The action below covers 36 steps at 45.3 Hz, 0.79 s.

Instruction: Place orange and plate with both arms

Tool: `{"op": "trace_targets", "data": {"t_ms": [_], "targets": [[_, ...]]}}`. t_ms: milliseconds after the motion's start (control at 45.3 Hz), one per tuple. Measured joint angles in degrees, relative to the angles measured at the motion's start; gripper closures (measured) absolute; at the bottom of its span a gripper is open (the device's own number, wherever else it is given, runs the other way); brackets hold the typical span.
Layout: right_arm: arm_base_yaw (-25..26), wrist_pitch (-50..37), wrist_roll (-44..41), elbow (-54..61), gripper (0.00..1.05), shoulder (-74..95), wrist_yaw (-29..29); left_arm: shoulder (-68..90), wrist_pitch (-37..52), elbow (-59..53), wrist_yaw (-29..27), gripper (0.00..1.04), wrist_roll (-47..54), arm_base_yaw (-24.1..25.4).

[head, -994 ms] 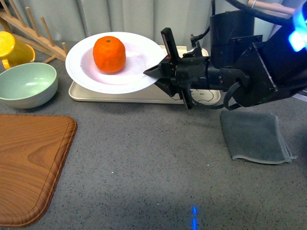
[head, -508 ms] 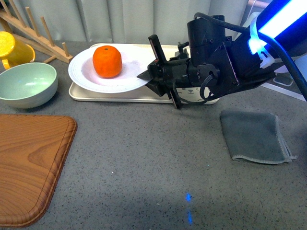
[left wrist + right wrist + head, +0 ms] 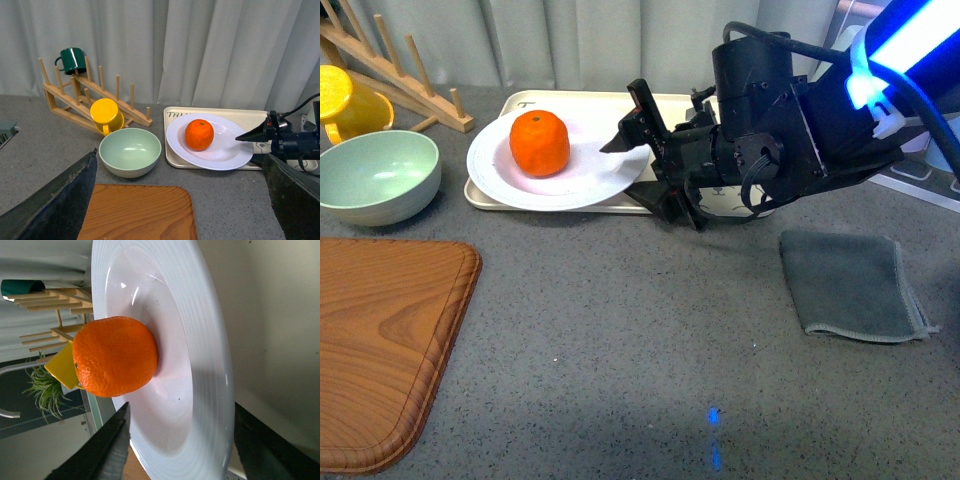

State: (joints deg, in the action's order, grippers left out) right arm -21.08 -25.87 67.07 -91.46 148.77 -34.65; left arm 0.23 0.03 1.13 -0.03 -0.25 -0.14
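The orange [image 3: 539,143] sits in the white plate [image 3: 590,170], which rests on the beige tray [image 3: 490,196] at the back of the counter. My right gripper [image 3: 626,171] is open, its fingers straddling the plate's right rim, one above and one below. In the right wrist view the orange [image 3: 115,356] lies in the plate [image 3: 200,340], and the rim passes between my right gripper's [image 3: 180,450] spread fingers. My left gripper [image 3: 177,210] hangs open and empty over the wooden board, well short of the plate [image 3: 225,149] and orange [image 3: 199,134]. It is out of the front view.
A mint-green bowl [image 3: 375,175] stands left of the tray, with a yellow cup [image 3: 345,100] and a wooden rack [image 3: 390,65] behind it. A wooden cutting board [image 3: 380,340] lies front left, a grey cloth [image 3: 850,285] at the right. A green mug [image 3: 72,60] hangs on the rack.
The plate with the orange has come down from a raised, tilted hold onto the tray. My right gripper's fingers have spread apart around the rim.
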Motion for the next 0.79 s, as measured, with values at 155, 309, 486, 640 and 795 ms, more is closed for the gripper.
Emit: {"op": "trace_targets", "data": {"t_ms": [155,309,486,640,795], "targets": [[0.8,-0.2,-3.5,5.9,0.22,-5.6,1.5,0.0,0.0,0.0,0.0,0.07,0.0,0.0],[1.4,1.2,-13.4,15.5,0.1,-16.7,7.2,0.0,0.0,0.0,0.0,0.07,0.0,0.0],[0.9,-0.1,-27.1,30.3,0.09,-31.1,16.0,0.0,0.0,0.0,0.0,0.07,0.0,0.0],[-0.4,-1.5,-40.0,46.8,0.09,-46.2,29.6,0.0,0.0,0.0,0.0,0.07,0.0,0.0],[-0.7,-5.9,-53.0,60.7,0.09,-58.2,43.1,0.0,0.0,0.0,0.0,0.07,0.0,0.0]]}}
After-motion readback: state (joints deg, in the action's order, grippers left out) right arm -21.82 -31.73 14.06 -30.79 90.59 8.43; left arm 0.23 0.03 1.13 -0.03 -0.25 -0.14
